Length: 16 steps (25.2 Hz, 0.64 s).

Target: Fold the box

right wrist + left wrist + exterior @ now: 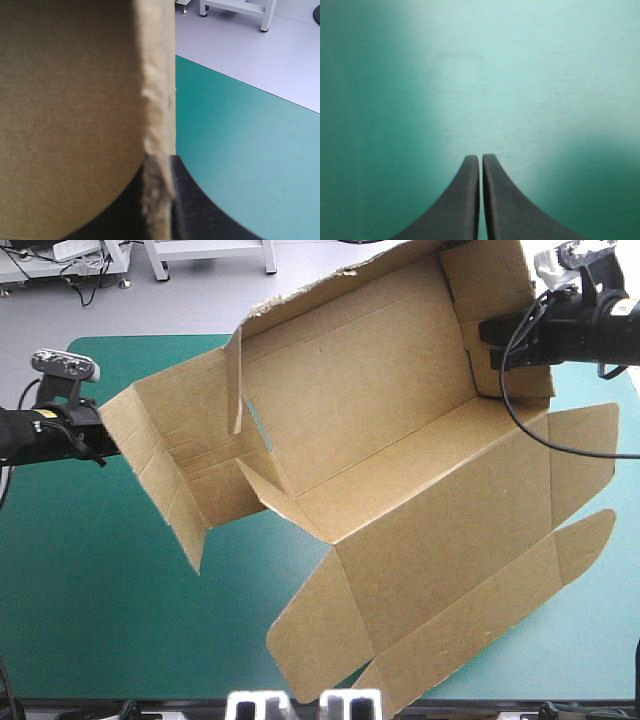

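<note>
The brown box [400,440] is a large cut sheet, partly raised and tilted over the middle and right of the table. Its walls and flaps hang loose, and its low flaps reach the table's near edge. My right gripper [490,340] holds the box's upper right wall from the far right. In the right wrist view this gripper [160,165] is shut on the box's ragged board edge [159,100]. My left gripper [108,443] is at the left, right beside the box's left flap. In the left wrist view the left gripper [481,159] is shut with only teal-green cover ahead.
Bare teal-green cover [100,620] lies to the left and in front of the box. Beyond the table's far edge [240,85] is grey floor with white bench legs [160,260].
</note>
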{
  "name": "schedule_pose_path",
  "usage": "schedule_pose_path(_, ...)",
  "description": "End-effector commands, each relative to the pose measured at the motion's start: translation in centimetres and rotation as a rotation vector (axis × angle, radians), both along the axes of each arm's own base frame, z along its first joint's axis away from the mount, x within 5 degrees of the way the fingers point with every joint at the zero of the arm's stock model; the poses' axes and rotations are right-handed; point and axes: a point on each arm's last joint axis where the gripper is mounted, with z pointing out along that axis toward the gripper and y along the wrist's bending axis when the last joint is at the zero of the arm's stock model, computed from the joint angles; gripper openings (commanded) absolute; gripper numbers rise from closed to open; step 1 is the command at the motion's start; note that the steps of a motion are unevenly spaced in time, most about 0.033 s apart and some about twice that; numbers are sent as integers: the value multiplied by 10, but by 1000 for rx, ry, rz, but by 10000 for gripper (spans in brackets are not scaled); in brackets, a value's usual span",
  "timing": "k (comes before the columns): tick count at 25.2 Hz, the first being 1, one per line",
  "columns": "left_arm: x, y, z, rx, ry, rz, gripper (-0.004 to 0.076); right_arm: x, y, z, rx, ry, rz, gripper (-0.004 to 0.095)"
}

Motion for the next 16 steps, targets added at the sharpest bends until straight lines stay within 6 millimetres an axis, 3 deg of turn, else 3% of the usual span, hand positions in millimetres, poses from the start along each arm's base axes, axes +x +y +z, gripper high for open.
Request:
schedule_pose_path(1,17,-17,0,-277,-36,-170,14,-19,5,5,47,-12,41,-25)
schedule_pose_path(5,24,-27,-3,-523,-14,-382,13,-17,5,-3,42,8,46,-25)
schedule_pose_path(8,24,-30,0,-565,-33,-383,13,-15,6,-3,51,2,63,-25)
schedule_pose_path(13,4,-67,20,-603,-71,-516,13,4,4,-8,99,-6,49,-25)
schedule_pose_path(16,-4,-79,29,-655,-94,-563,13,13,2,-10,117,-20,22,-25)
